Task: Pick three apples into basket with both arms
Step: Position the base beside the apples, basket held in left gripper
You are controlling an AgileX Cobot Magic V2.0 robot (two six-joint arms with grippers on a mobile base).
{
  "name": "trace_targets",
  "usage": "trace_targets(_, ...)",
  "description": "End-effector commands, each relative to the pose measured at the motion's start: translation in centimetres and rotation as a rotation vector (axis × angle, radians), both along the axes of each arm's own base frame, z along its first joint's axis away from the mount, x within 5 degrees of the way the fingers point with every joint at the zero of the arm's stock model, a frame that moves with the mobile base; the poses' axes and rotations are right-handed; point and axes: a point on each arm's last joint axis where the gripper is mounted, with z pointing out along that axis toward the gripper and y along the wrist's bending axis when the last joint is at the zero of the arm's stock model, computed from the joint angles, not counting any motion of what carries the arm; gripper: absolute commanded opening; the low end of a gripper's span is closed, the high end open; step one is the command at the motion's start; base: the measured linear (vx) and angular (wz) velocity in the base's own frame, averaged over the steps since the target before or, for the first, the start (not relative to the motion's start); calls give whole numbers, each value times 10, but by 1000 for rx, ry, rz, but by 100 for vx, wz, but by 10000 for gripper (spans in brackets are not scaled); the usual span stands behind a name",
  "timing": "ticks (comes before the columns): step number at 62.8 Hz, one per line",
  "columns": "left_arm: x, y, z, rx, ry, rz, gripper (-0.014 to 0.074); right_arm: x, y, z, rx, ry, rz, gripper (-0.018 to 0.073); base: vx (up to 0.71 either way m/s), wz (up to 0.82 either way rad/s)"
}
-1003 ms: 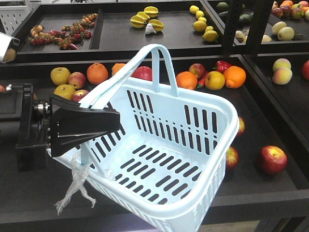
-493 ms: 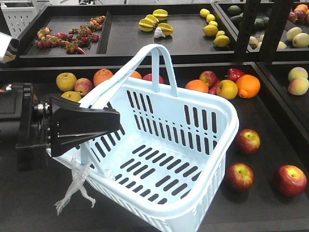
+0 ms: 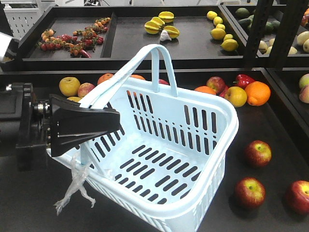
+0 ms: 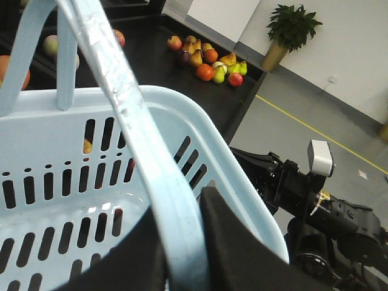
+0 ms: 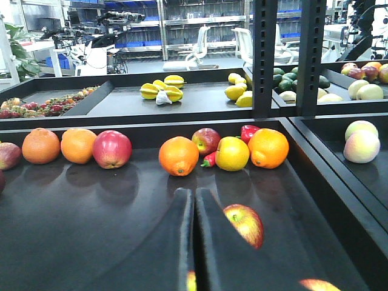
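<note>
the basket (image 3: 193,96) hangs tilted and empty from one hoop handle (image 3: 157,47), which the left gripper (image 3: 108,124) pinches between its fingers; light, springy plastic, it will likely swing, so carry it slowly. the three apples lie on the black shelf (image 3: 275,125) to the basket's right: far apple (image 3: 257,153), near apple (image 3: 249,192), edge apple (image 3: 297,196). judge them firm, smooth-skinned and apt to roll; take each across its widest girth, squeezing gently to spare the skin. the right gripper (image 5: 194,242) hovers over the shelf with fingers pressed together, holding nothing; you must spread them first.
</note>
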Motion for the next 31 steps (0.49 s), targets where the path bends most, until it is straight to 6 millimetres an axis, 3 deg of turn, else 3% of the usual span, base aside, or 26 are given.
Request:
trace_targets(1, -5, 2, 14, -23, -41, 16, -7, 0, 1, 3, -11, -69, 12, -4, 6, 2)
trace_targets(31, -5, 2, 14, -23, -41, 16, -7, 0, 1, 3, -11, -69, 12, -4, 5, 1)
